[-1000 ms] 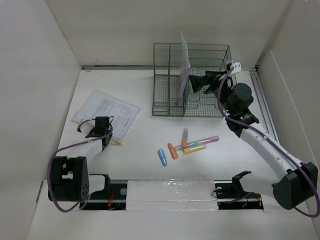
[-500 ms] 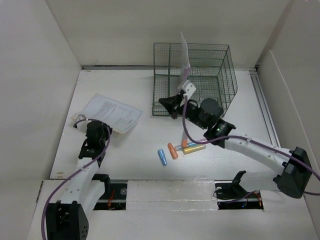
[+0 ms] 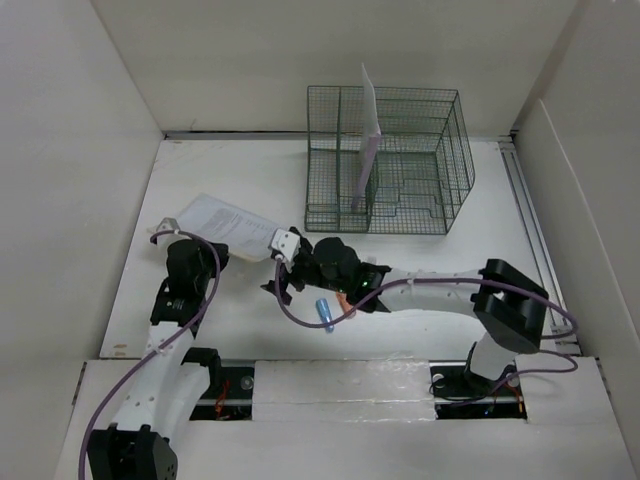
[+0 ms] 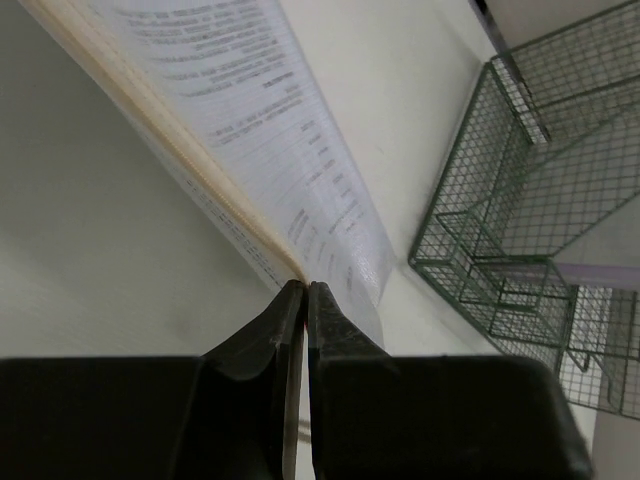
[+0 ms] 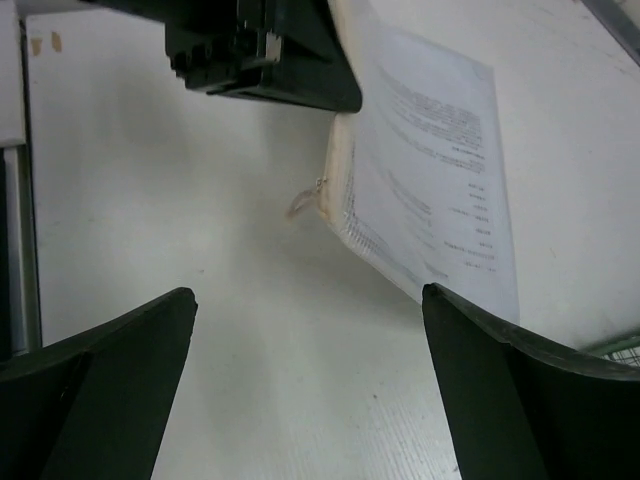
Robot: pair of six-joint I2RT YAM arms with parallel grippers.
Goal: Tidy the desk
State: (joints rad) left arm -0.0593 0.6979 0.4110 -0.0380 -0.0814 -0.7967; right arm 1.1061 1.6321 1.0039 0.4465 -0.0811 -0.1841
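The desk point(image 3: 250, 180) is a white tabletop. A printed paper stack point(image 3: 225, 222) with a beige edge lies at its left, its near edge raised. My left gripper point(image 3: 190, 252) is shut on that edge; in the left wrist view the jaws point(image 4: 306, 287) pinch the beige edge of the stack point(image 4: 250, 110). My right gripper point(image 3: 278, 270) is wide open and empty just right of the stack. In the right wrist view point(image 5: 308, 300) it faces the stack point(image 5: 430, 150) and the left gripper's black body point(image 5: 270, 50).
A dark green wire basket point(image 3: 400, 165) stands at the back with a white sheet point(image 3: 369, 110) upright in it. A blue highlighter point(image 3: 324, 313) and an orange one point(image 3: 343, 298) lie by my right arm; others are hidden under it.
My right arm swung from the basket down and left to beside the paper stack. My left arm stretched forward and now holds the stack's edge off the desk.
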